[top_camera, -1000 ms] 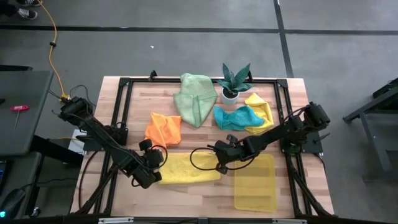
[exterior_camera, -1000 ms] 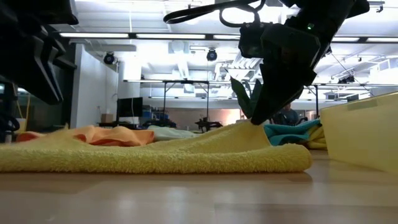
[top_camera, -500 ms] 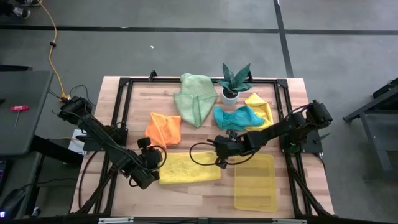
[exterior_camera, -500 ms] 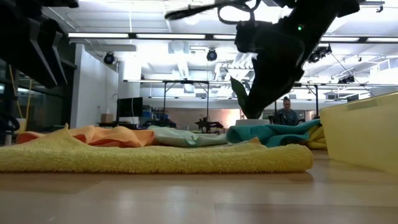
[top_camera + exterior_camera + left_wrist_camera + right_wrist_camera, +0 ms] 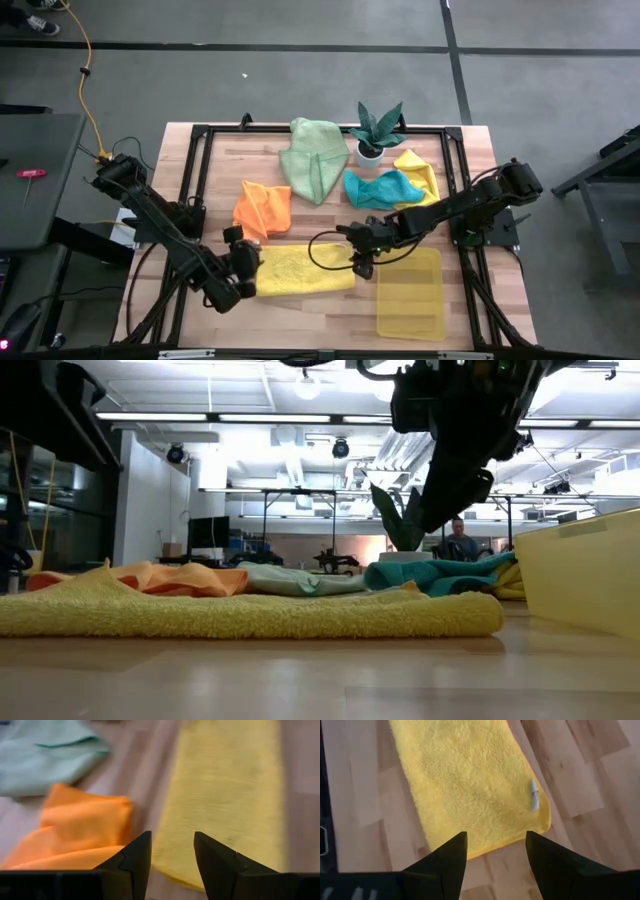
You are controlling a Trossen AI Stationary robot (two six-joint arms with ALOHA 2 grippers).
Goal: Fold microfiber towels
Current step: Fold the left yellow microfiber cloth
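A yellow microfiber towel lies folded into a long flat strip on the table's near middle. My left gripper hovers open above the strip's left end. My right gripper hovers open above its right end, where a small white tag shows. Neither touches the cloth. Farther back lie crumpled orange, pale green, teal and another yellow towel.
A translucent yellow tray sits right of the strip's right end, near the front edge. A small potted plant stands at the far middle. A black frame runs round the tabletop. Bare wood shows in front of the strip.
My right gripper has let go of the strip's right end, which it held raised, and has gone up. That end has dropped and now lies flat. My left gripper has also risen a little from the left end.
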